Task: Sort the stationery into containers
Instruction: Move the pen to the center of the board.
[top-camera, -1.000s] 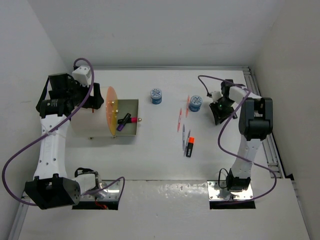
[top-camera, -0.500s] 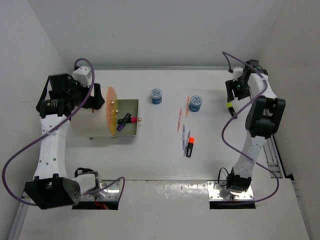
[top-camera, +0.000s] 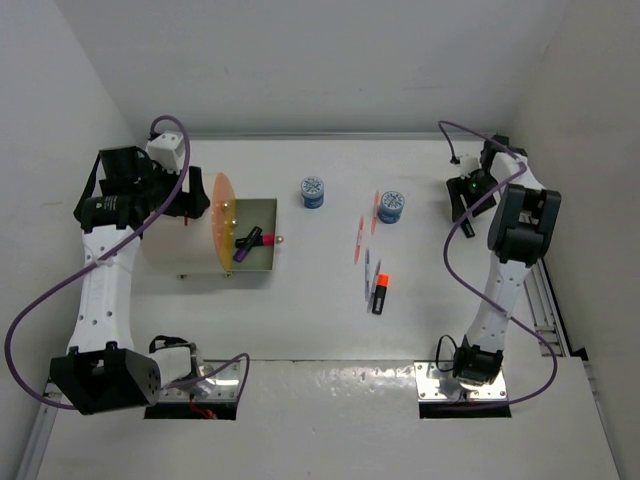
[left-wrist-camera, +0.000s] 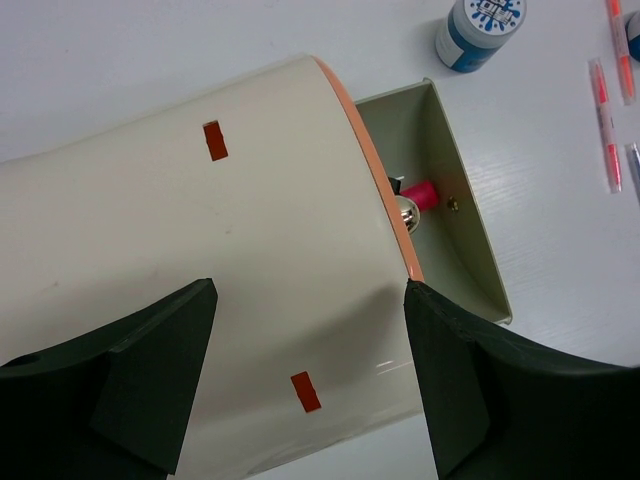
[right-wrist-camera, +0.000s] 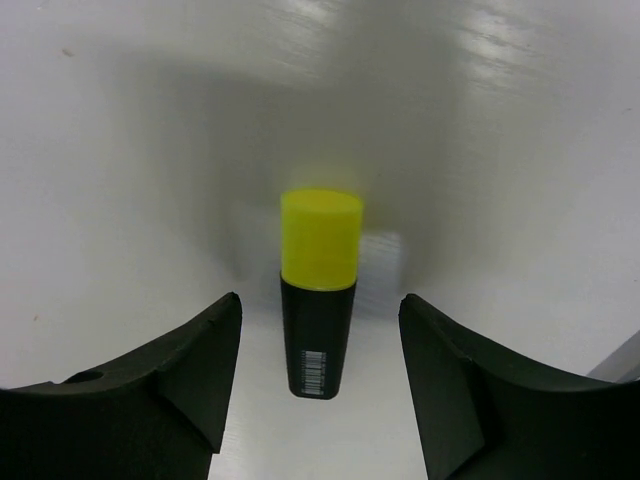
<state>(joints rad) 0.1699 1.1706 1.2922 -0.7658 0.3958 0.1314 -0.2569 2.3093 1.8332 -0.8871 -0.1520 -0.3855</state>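
Note:
A black highlighter with a yellow cap (right-wrist-camera: 320, 290) lies on the table at the far right. My right gripper (right-wrist-camera: 318, 320) is open, a finger on each side of it, not touching; in the top view this gripper (top-camera: 464, 195) hides part of it. My left gripper (left-wrist-camera: 308, 290) is open over the cream drum cabinet (left-wrist-camera: 200, 260), also seen from the top (top-camera: 188, 205). The grey-green drawer (top-camera: 262, 212) stands pulled out and holds a pink highlighter (top-camera: 252, 237) and a purple one (top-camera: 243, 254). Two blue jars with patterned lids (top-camera: 313, 191) (top-camera: 390, 206), thin pens (top-camera: 359, 241) (top-camera: 368, 272) and an orange highlighter (top-camera: 380, 295) lie mid-table.
The white walls meet the table close behind and to the right of my right gripper, with a metal rail (top-camera: 540, 290) along the right edge. The cabinet (top-camera: 175, 250) fills the left side. Purple cables loop from both arms.
My right arm swung from beside the right jar out to the far right edge and came over the yellow-capped highlighter. My left arm and the drawer have not moved.

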